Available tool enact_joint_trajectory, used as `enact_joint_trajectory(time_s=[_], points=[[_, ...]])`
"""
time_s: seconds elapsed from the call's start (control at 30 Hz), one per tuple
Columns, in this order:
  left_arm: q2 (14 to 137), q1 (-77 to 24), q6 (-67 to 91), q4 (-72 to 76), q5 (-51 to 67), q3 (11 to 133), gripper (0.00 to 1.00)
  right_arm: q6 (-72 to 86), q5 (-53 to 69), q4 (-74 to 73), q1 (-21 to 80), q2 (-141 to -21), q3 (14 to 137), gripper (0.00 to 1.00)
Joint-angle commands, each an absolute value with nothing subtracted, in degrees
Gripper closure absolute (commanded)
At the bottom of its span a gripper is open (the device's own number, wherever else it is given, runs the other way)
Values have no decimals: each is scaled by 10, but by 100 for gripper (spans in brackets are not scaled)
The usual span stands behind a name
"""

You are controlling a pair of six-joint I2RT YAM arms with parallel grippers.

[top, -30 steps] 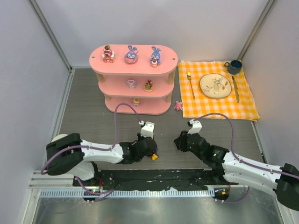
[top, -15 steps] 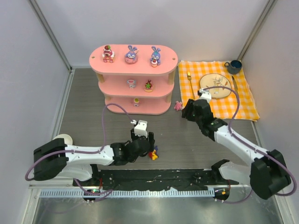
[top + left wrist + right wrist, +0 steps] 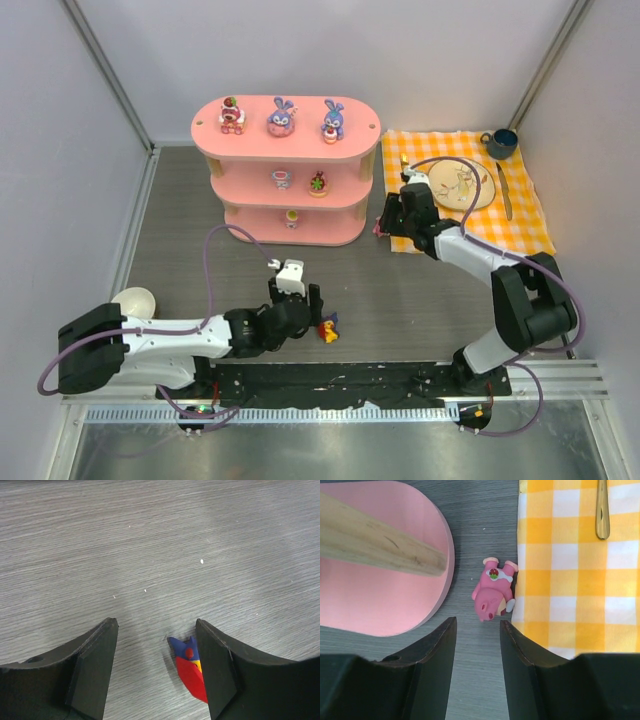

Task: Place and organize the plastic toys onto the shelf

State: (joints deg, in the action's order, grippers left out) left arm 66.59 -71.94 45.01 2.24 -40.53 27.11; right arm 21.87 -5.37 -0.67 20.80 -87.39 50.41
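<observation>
The pink shelf (image 3: 285,150) stands at the back, and its lowest board (image 3: 375,585) shows in the right wrist view. Three plastic toys stand on its top tier, two on the middle tier and one (image 3: 291,217) on the lowest. A red-yellow-purple toy (image 3: 327,331) lies on the table; in the left wrist view this toy (image 3: 189,672) is partly hidden behind the right finger. My left gripper (image 3: 157,625) is open above the table beside it. A pink toy (image 3: 493,590) lies on its side between shelf and cloth. My right gripper (image 3: 477,622) is open just short of it, holding nothing.
An orange checked cloth (image 3: 520,225) at the right carries a plate (image 3: 462,185), a fork (image 3: 602,510), a knife (image 3: 505,190) and a blue cup (image 3: 500,143). A white bowl (image 3: 133,300) sits at the near left. Grey walls close the sides.
My left gripper has opened and shifted slightly left; the red-yellow-purple toy stays on the table. My right arm has swung from the near edge out to the pink toy beside the cloth.
</observation>
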Motion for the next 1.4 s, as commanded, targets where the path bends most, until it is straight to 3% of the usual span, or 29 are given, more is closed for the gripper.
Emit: enact_joint_trajectory(time_s=[0.0, 0.5, 0.93, 1.37], points=[[657, -721, 459, 29, -432, 265, 32, 202, -62, 26, 206, -897, 538, 55], [634, -720, 467, 18, -443, 250, 32, 204, -79, 40, 205, -987, 571, 56], [613, -720, 476, 1, -457, 243, 32, 222, -42, 65, 207, -952, 474, 71], [598, -721, 481, -13, -459, 238, 32, 228, -77, 66, 230, -923, 446, 67]])
